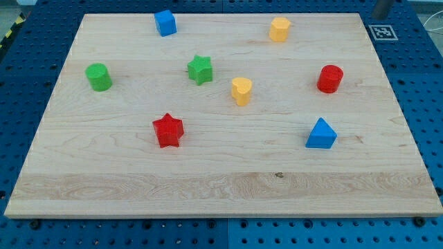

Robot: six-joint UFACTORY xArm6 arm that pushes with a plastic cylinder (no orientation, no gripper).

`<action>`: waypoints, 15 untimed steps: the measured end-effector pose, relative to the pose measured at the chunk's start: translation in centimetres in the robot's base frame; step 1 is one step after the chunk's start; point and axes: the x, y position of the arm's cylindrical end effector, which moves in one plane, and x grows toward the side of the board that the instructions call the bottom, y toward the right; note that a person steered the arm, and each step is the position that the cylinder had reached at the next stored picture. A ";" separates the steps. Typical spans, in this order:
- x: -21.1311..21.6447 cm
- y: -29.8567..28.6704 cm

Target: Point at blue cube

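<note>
The blue cube (165,23) sits near the view's top edge of the wooden board (221,187), left of centre. A grey rod end comes in at the view's top right; my tip (380,16) is just past the board's top right corner, far to the right of the blue cube. It touches no block. The nearest block to it is a yellow block (279,30).
A green cylinder (99,77) is at the left, with a green star (200,70) and a yellow heart (241,90) mid-board. A red cylinder (330,79) and a blue triangular block (321,134) are at the right. A red star (167,130) is lower left of centre. A marker tag (382,32) lies off the top right corner.
</note>
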 end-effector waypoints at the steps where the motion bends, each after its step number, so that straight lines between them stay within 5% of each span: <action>1: 0.0 0.0; 3: 0.6 1.0; 5: 6.5 0.6; 9: 6.7 0.7; 15: 14.4 -19.0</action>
